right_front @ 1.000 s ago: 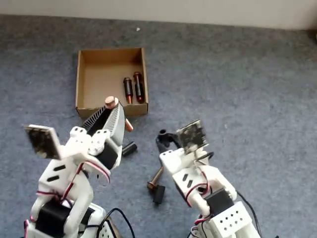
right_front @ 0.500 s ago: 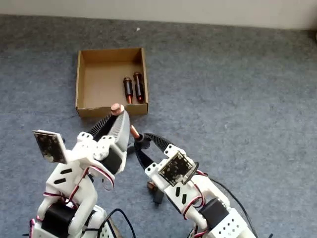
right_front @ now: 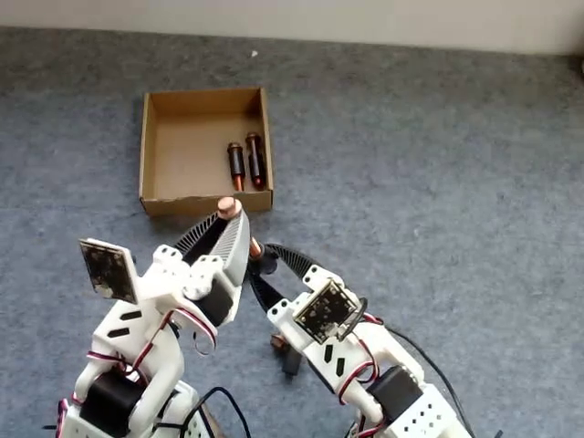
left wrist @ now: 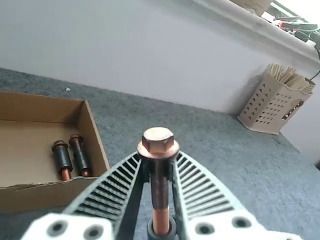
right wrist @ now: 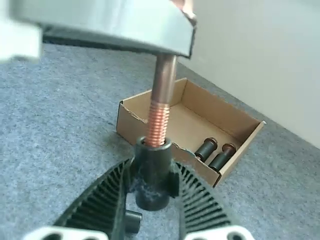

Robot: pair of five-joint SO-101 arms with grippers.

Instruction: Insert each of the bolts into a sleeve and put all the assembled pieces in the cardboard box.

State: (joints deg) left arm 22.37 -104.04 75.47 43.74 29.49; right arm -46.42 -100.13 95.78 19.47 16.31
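My left gripper [right_front: 234,230] [left wrist: 158,167] is shut on a copper bolt [right_front: 228,207] [left wrist: 158,145], held upright with its hex head on top. The bolt's threaded tip [right wrist: 159,125] sits in the mouth of a black sleeve [right wrist: 152,172] [right_front: 265,265] [left wrist: 161,231]. My right gripper [right wrist: 152,186] [right_front: 265,270] is shut on that sleeve just below the bolt. The cardboard box [right_front: 146,137] [left wrist: 94,135] [right wrist: 131,119] lies beyond, with two assembled pieces [right_front: 246,161] [left wrist: 71,157] [right wrist: 214,151] side by side at one wall.
A loose bolt [right_front: 277,342] and a black sleeve [right_front: 292,361] lie on the grey carpet, partly under the right arm. Another black sleeve [right wrist: 133,220] lies on the carpet under my right gripper. A perforated holder of sticks [left wrist: 272,105] stands by the wall.
The right arm swung left with the sleeve and brought it under the bolt. The left arm shifted the bolt to the right, and its tip met the sleeve.
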